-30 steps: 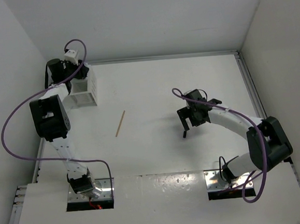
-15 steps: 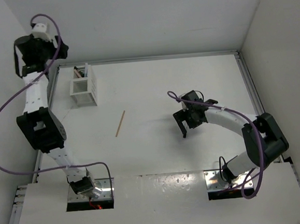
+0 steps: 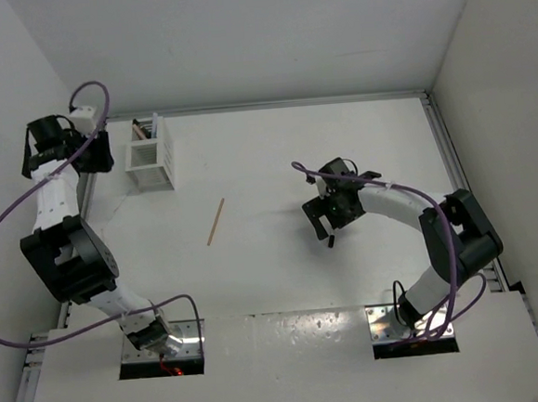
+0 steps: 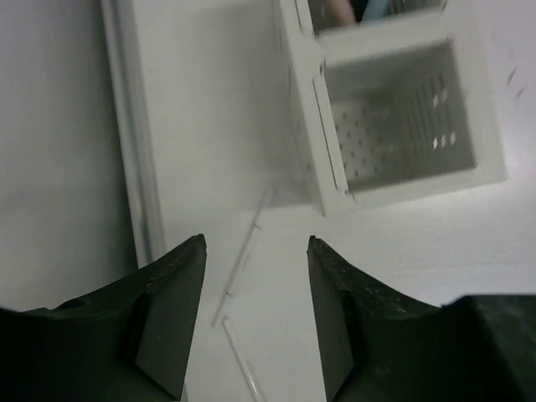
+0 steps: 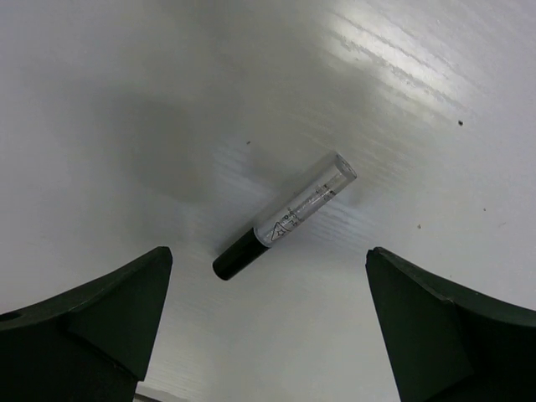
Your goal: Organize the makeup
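Right claw [image 5: 268, 272] released, empty, over 1 makeup tube [image 5: 289, 216]
It lies flat on the surface [image 5: 126, 100] directly beneath your claw; probably light, stiff, slick, apt to roll. Pinch it mid-barrel, across its width.

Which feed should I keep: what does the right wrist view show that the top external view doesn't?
Only the right wrist view: the tube up close, with its clear printed body and black cap. It lies flat and untouched between the open fingers of the right end effector.
Only the top external view: the tan stick lying mid-table, and the white holder at the far left with sticks standing in its far compartment.
Both: the white table, the right end effector and the tube, which is only a small dark mark from above.
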Controlling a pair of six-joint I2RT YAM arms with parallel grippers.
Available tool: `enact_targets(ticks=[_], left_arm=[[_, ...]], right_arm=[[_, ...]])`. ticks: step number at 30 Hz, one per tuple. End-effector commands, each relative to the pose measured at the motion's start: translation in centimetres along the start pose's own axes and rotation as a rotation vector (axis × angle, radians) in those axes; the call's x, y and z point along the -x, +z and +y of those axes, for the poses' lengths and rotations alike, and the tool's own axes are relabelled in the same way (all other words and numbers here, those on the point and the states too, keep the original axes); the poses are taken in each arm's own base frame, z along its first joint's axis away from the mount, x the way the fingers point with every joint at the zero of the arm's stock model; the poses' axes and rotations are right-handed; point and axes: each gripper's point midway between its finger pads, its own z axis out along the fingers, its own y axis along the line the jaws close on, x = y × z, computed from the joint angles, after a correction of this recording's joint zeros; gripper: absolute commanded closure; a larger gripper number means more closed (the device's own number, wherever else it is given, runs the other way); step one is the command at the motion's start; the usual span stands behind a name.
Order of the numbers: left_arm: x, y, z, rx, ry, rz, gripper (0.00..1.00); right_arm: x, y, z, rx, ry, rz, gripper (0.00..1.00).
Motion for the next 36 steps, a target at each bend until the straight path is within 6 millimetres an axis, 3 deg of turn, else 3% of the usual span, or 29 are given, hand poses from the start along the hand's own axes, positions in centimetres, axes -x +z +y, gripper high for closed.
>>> enact_targets(ticks=[1, 4, 8, 9, 14, 18, 24, 29, 36], left_arm=[[-3.8, 0.5, 0.2, 0.017, 0.058, 0.137, 0.43], [-6.5, 2.2, 1.1, 0.021, 0.049, 0.212, 0.43], [-9.8, 4.9, 0.5, -0.064, 0.025, 0.273, 0.4], [-11.6, 6.4, -0.3, -0.113, 0.0, 0.307, 0.39], [-14.6, 8.5, -0.1, -0.113, -0.024, 0.367, 0.37], [-15.7, 9.7, 0.6, -0.082, -0.016, 0.384, 0.41], [-17.0, 10.4, 1.3, -0.058, -0.031, 0.406, 0.48], [-18.3, 9.8, 0.1, -0.09, -0.034, 0.42, 0.54], [-20.6, 9.8, 0.1, -0.088, -0.042, 0.466, 0.67]], right_arm=[[2.6, -0.9, 0.8, 0.038, -0.033, -0.043, 0.0], [2.8, -1.0, 0.7, 0.032, -0.036, -0.043, 0.0], [2.5, -0.9, 0.8, 0.037, -0.021, -0.034, 0.0], [2.4, -1.0, 0.9, 0.035, -0.022, -0.026, 0.0], [2.8, -1.3, 0.7, 0.023, -0.022, -0.024, 0.0], [2.8, -1.5, 0.7, 0.014, -0.026, -0.014, 0.0], [3.1, -1.6, 0.9, 0.012, -0.035, -0.006, 0.0], [3.4, -1.5, 0.9, 0.008, -0.041, -0.004, 0.0], [4.0, -1.6, 0.9, 0.011, -0.049, -0.007, 0.0]])
